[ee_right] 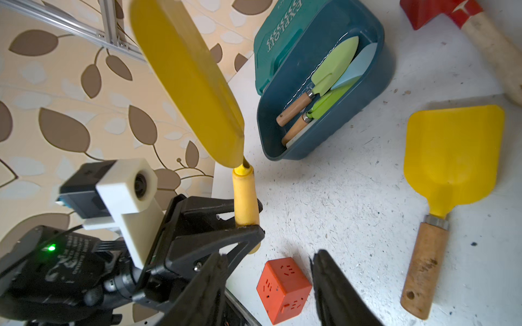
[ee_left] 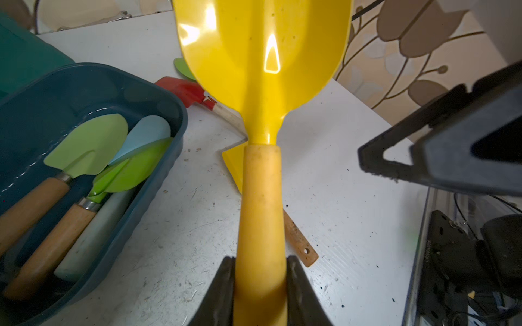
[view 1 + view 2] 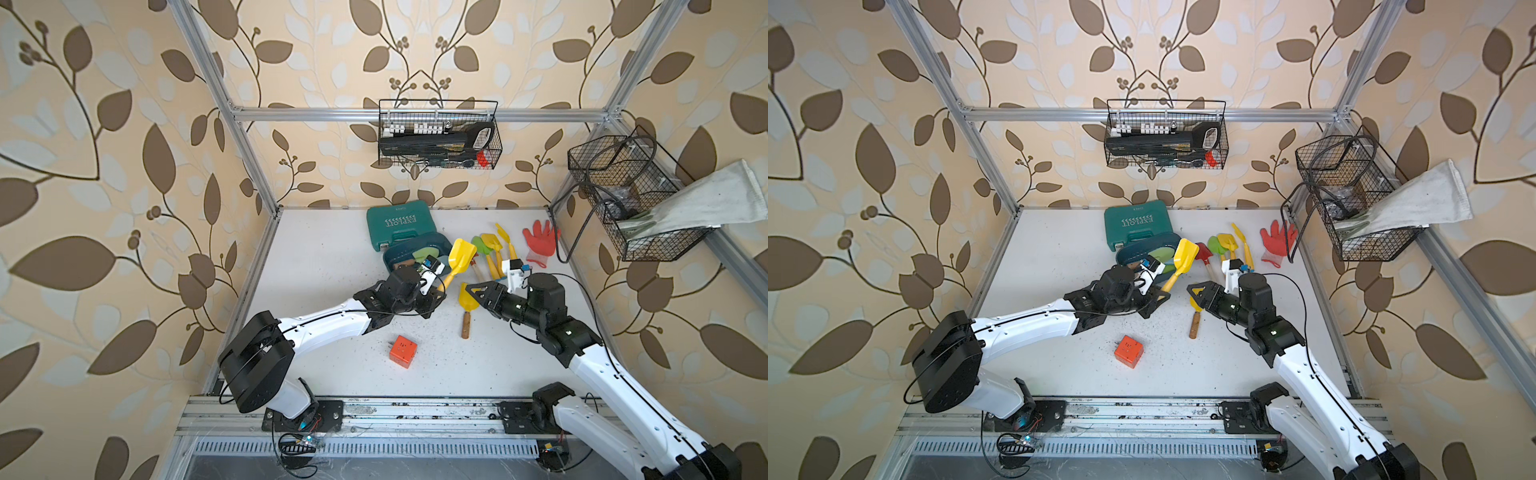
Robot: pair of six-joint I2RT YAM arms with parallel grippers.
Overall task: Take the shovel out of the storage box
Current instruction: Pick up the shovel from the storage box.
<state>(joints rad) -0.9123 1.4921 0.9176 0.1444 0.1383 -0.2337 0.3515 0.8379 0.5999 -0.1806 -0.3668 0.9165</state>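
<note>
Pinching the yellow handle low down, the left gripper has its jaws pressed onto both sides of the yellow shovel. The blade is up and out toward 1 o'clock in both top views, lifted off the table. We read it as clear of the storage box: the box sits at 11 o'clock of the hand, just beside the blade, not under it. In the box we count two green trowels with wooden handles and a pale blue one, partly covered. The right gripper is at 3 o'clock of the left and near it, jaws spread, nothing between them. In the top views it is over the blade end of a yellow scoop lying flat; its height we cannot tell.

Step, as we judge it: this shovel is out, carry phase. The next move calls for a free patch to lay it on, or a handover to the right gripper. Either way, keep the blade from clipping the box rim or the right fingers.

The table is white, scratched, sprinkled with dark crumbs. Orange cube at 7 o'clock of the hand, well apart. Loose pile of small shovels at 2 o'clock, red glove beyond it. Green tool case at 11 o'clock, just behind the box. Leaf wallpaper all round, aluminium frame, a wire basket on the back rail, a second basket on the right-hand rail with a cloth hanging out
</note>
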